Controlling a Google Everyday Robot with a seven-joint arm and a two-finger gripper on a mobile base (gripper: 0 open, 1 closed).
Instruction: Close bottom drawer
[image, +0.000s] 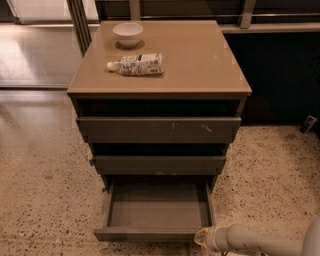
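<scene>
The bottom drawer (157, 212) of the tan-topped cabinet (200, 60) stands pulled far out, an empty shallow dark box with its flat front (145, 234) near the lower edge of the camera view. My gripper (201, 237) is at the drawer front's right end, at the tip of the pale arm (260, 242) that reaches in from the lower right. It sits at or just in front of the front's right corner. The middle drawer front (160, 164) and the scratched top drawer front (157, 129) are each out a little.
A white bowl (128, 34) and a lying plastic bottle (136, 65) rest on the cabinet top. Speckled stone floor (45, 200) lies left and right of the cabinet. A dark wall panel (280, 75) stands behind on the right.
</scene>
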